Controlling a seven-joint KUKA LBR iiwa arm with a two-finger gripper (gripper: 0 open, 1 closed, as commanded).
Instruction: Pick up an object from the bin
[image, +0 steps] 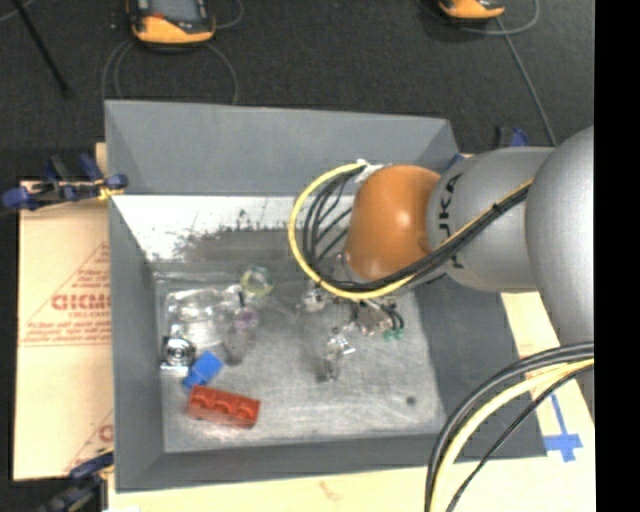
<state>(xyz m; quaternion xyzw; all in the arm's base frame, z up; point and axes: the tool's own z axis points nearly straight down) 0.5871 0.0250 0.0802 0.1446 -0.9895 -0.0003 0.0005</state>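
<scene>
Lying toward the near left corner of the bin (270, 150) are a red toy brick (223, 405), a blue block (203, 369) and a shiny metal knob (177, 349), with clear plastic pieces (208, 315) heaped behind them, while the end effector (338, 348) hangs at mid-bin, right at the clear pieces, whether spread or pressed together I cannot tell.

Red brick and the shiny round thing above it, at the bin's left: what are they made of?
Red brick: likely moulded plastic, evenly coloured and matt, with bumps. Shiny round thing: looks like polished metal, from its bright glints, though chromed plastic is possible.
</scene>
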